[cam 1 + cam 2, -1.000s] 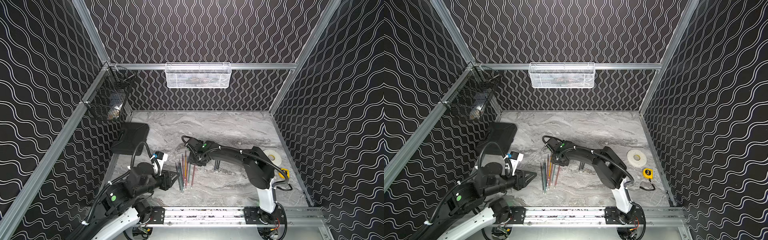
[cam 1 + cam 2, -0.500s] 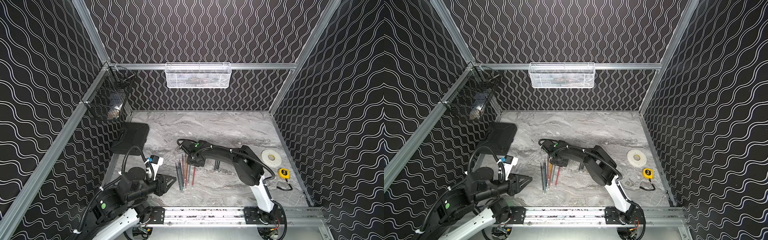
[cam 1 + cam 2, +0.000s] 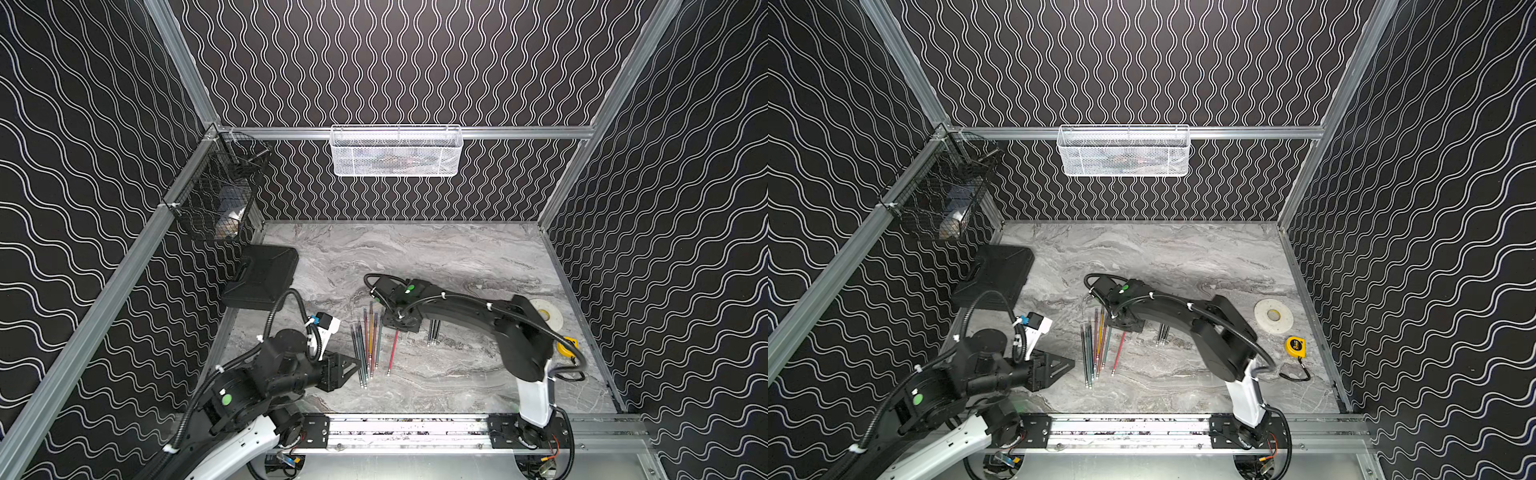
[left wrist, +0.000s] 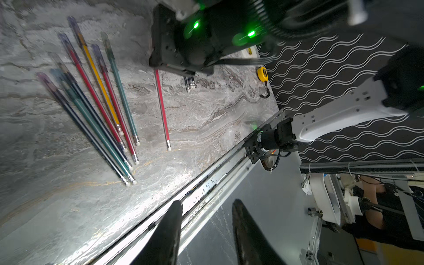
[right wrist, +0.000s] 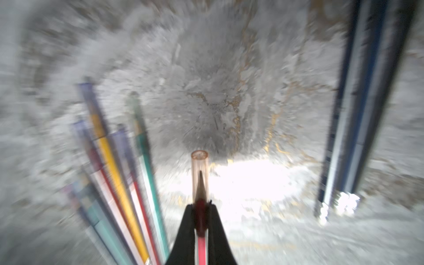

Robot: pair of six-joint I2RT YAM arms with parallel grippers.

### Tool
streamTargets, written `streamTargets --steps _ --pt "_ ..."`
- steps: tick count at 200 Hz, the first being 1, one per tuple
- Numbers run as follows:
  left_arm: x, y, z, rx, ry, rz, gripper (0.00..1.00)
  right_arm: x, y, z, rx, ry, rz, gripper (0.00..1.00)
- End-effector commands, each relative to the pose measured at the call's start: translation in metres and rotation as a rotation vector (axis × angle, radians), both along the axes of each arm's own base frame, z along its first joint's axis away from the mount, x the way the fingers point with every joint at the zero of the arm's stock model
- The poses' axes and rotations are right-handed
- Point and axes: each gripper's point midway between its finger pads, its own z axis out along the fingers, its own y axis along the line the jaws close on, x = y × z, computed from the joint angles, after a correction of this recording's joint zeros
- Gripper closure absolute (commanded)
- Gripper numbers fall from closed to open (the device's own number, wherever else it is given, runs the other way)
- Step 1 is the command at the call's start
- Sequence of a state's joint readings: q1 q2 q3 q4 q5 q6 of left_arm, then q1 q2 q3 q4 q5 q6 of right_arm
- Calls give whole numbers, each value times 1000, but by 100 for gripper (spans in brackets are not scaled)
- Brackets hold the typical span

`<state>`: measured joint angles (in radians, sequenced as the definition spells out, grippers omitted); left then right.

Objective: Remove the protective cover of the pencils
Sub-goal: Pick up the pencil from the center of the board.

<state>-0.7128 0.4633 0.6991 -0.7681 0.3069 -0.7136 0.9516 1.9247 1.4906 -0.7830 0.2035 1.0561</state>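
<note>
right tool pinched tight on red pencil, just behind its clear cover; cover sits on tip, sharpened point visible inside. left tool partly spread, nothing between fingers, over front rail, lower centre of left wrist frame. pencils fanned flat on counter, lower centre in both top views. red one apart, right of fan. few dark pencils further right, beside right arm.

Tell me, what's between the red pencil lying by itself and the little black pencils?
Nothing but bare marble table. The right wrist view shows the gap between the red pencil and the black pencils clearly.
</note>
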Motion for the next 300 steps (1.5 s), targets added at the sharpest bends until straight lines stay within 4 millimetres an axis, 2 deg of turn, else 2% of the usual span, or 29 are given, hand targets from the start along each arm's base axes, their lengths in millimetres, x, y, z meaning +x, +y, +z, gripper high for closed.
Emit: streamTargets --steps 1,49,55,88,121,145,208,258,289,300 --pt "2 -24 2 -94 33 -64 62 -5 -5 32 65 -67 71 96" --pt "17 -61 -5 -227 109 -102 61 -33 -32 95 310 -209 91 96" --pt "18 -67 -3 -244 107 -112 61 -38 -39 93 319 -217 90 96" --pt "18 -90 -4 -209 89 -144 60 -47 -55 119 418 -303 76 95" --pt "12 -117 -15 -189 99 -178 60 -58 -53 122 489 -280 89 95" --pt "11 -128 -21 -162 85 -178 61 -64 -48 122 545 -264 97 96" --pt "10 -144 -24 -132 64 -185 61 -73 -41 125 639 -230 104 95" --pt "9 -146 -28 -118 62 -185 61 -76 -43 129 671 -230 87 95" --pt "9 -146 -27 -120 56 -188 72 -78 -44 129 682 -224 80 95" --pt "10 -146 -27 -112 54 -184 73 -78 -43 128 688 -220 77 96"
